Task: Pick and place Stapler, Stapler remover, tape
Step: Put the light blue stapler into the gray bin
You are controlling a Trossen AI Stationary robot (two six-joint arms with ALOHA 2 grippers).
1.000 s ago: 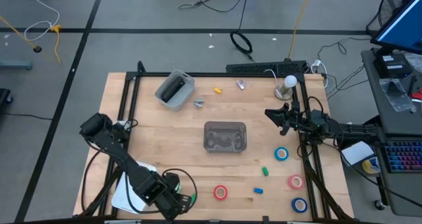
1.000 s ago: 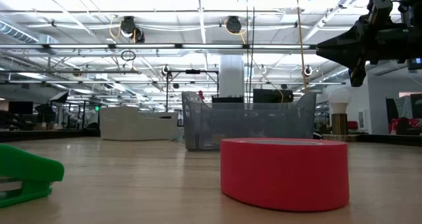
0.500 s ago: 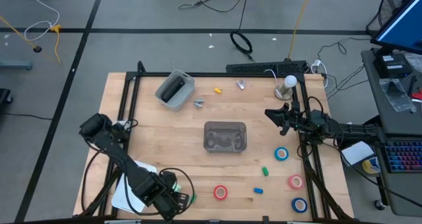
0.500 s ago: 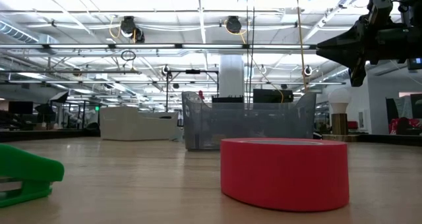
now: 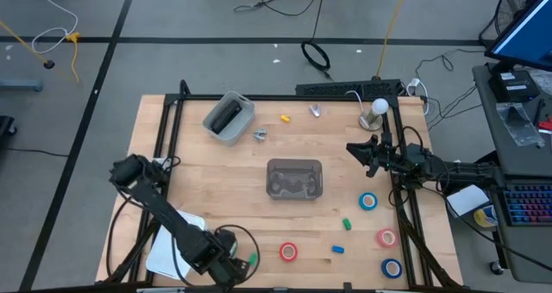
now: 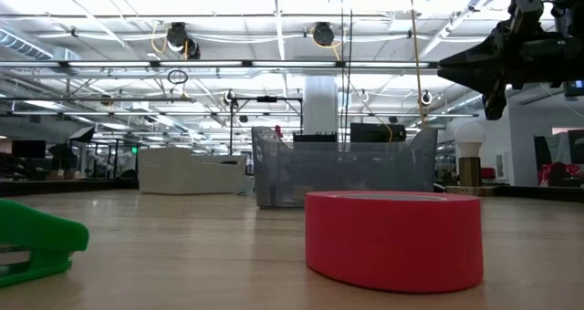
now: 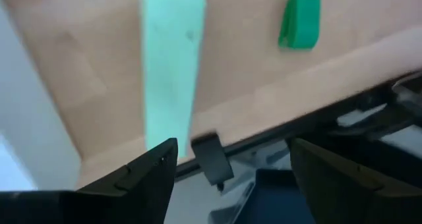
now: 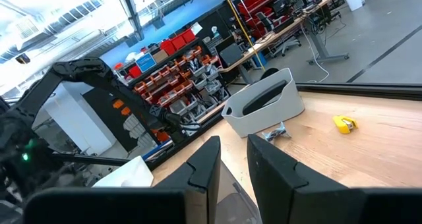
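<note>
The stapler [image 7: 168, 72], a pale mint-green bar, lies flat on the wood close to the table's near edge. My left gripper [image 7: 231, 145] hangs above that edge [image 5: 226, 263], pointing down and open wide. One finger stands by the stapler's near end and touches nothing. In the high view the arm hides the stapler. Red tape [image 5: 288, 252] lies flat to its right. Blue tape [image 5: 368, 201], pinkish-red tape [image 5: 385, 237] and another blue tape [image 5: 391, 266] lie at the right. Two stapler removers [image 5: 260, 135] [image 5: 315, 111] lie at the far side. My right gripper [image 5: 352, 148] waits raised at the right, with only a narrow gap between its fingers.
A clear bin [image 5: 294, 178] stands mid-table and a grey tub [image 5: 228, 118] at the far left. A small bright green piece [image 7: 300, 20] lies right of the stapler. A white bin lies under the left arm. A lamp [image 5: 377, 110] stands at the far right.
My left gripper has sunk a little toward the table by its near edge. The right arm and the things on the table have kept still.
</note>
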